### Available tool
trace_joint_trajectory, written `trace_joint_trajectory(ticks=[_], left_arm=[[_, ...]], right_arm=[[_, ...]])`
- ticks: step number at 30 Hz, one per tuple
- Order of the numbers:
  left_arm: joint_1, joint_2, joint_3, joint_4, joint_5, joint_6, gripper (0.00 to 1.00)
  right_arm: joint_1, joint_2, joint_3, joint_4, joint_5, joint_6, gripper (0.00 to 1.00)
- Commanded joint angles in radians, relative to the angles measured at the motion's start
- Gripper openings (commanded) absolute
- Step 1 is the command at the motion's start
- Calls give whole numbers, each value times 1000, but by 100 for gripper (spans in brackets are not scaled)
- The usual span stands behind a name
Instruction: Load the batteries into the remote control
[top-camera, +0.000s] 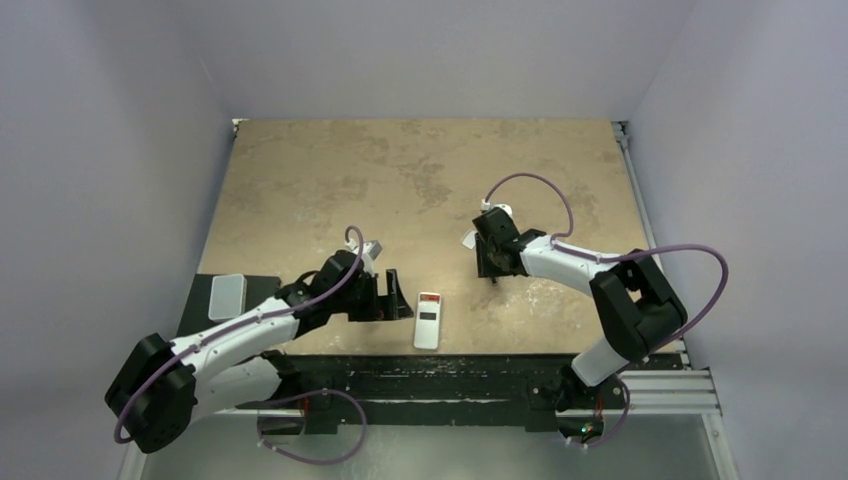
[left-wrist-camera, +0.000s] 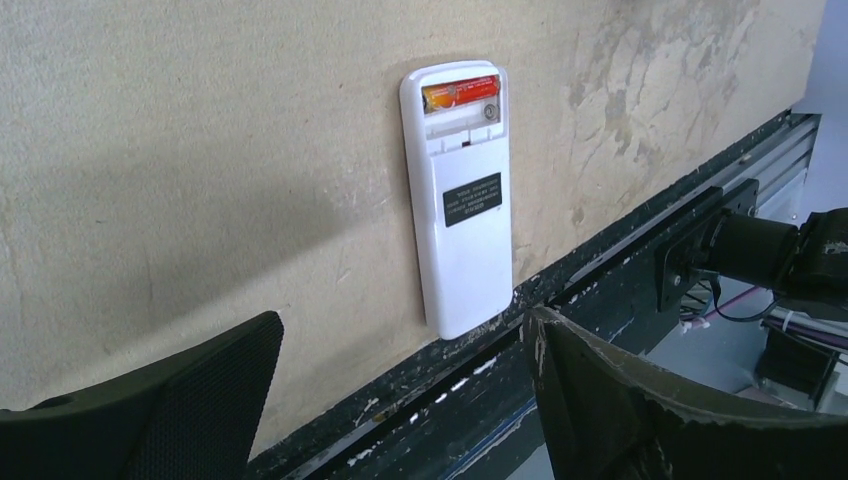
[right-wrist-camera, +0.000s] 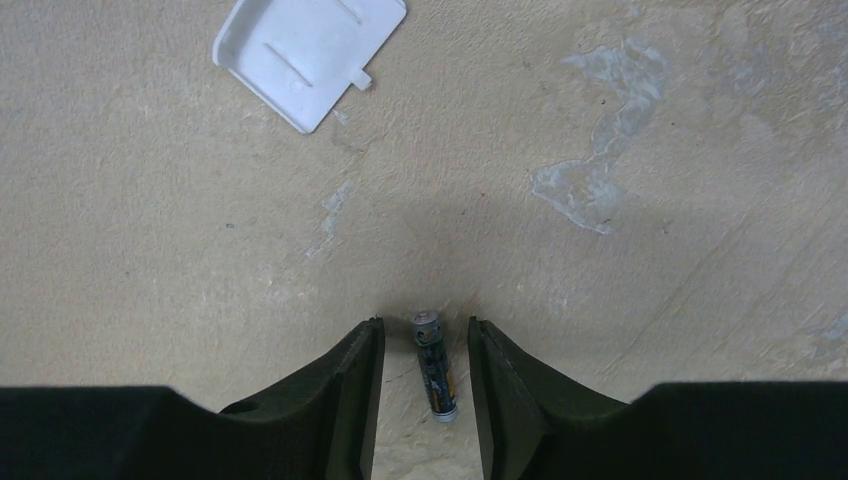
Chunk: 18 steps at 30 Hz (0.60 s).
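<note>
Remote (left-wrist-camera: 465, 230) lies back side up on the table (top-camera: 400, 180), close to the near edge, with its battery bay uncovered. An orange battery (left-wrist-camera: 460, 94) sits inside the bay. The left claw (left-wrist-camera: 402, 325) stands wide and holds nothing, just beside the remote. The right claw (right-wrist-camera: 425, 325) is half open, low over the dark battery (right-wrist-camera: 434, 365), which lies on the table between the fingers with a small gap on each side. A white cover (right-wrist-camera: 305, 55) lies apart.
</note>
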Motion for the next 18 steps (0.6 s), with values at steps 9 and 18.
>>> trace_joint_trajectory(ticks=[9, 18], left_arm=[[-4, -57, -30, -43, 25, -29, 94], [-4, -46, -46, -12, 43, -26, 99]], right_arm=[[-13, 15, 2, 9, -42, -26, 37], [-13, 23, -9, 0, -69, -31, 22]])
